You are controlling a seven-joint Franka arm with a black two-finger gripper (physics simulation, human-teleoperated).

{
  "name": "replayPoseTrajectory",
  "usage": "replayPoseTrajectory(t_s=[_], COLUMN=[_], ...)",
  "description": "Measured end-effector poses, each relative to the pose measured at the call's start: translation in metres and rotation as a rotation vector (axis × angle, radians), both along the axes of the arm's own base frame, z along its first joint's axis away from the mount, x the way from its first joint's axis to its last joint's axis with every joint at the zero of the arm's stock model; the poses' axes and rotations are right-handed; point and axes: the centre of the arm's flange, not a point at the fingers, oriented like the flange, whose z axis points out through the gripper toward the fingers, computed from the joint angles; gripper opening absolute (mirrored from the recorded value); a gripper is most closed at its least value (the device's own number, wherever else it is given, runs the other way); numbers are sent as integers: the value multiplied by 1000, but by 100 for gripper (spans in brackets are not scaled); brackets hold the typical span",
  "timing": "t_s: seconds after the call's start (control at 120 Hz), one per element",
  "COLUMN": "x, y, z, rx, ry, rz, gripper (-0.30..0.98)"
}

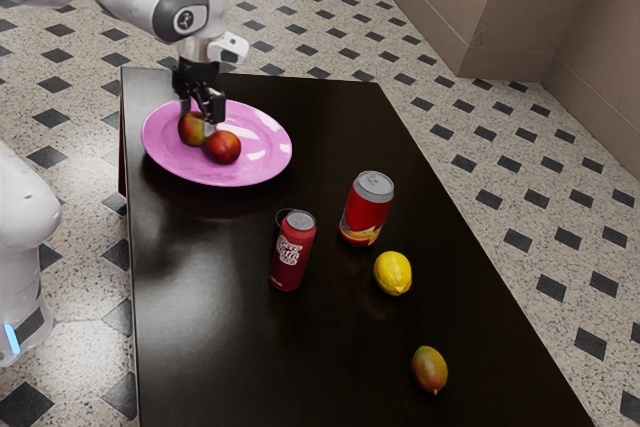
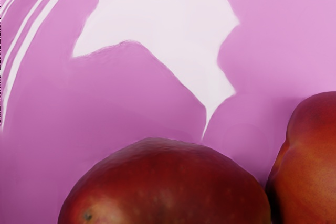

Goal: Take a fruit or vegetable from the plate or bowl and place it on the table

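In the upper left of the exterior view, a white robot arm point(image 1: 160, 9) lowers its black gripper point(image 1: 200, 110) over a pink plate point(image 1: 255, 167) on a dark table point(image 1: 200, 317). From where I stand, I cannot tell whether the gripper is spread or pinching anything. Two fruits sit on the plate: a red and green one point(image 1: 190, 129) right below the gripper, and a redder one point(image 1: 224, 149) beside it, lower and to the right. A dark red can point(image 1: 289, 259) and a wider red can point(image 1: 364, 213) stand near the center; a lemon point(image 1: 393, 273) and a small mango point(image 1: 430, 369) lie on the table toward the lower right.
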Motion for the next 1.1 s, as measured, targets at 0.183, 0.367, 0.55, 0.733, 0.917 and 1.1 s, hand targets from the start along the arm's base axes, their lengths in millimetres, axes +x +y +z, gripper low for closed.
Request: replayPoseTrajectory(t_s=[0.183, 0.367, 0.55, 0.733, 0.917, 1.1], x=[1, 0, 1, 1, 1, 1], y=[1, 0, 1, 1, 1, 1], z=[-4, -6, -9, -11, -12, -12], rx=[-5, -10, -17, -21, -22, -19], ry=[7, 14, 24, 30, 31, 33], rz=[1, 1, 2, 2, 3, 6], gripper=[62, 62, 62, 62, 52, 46])
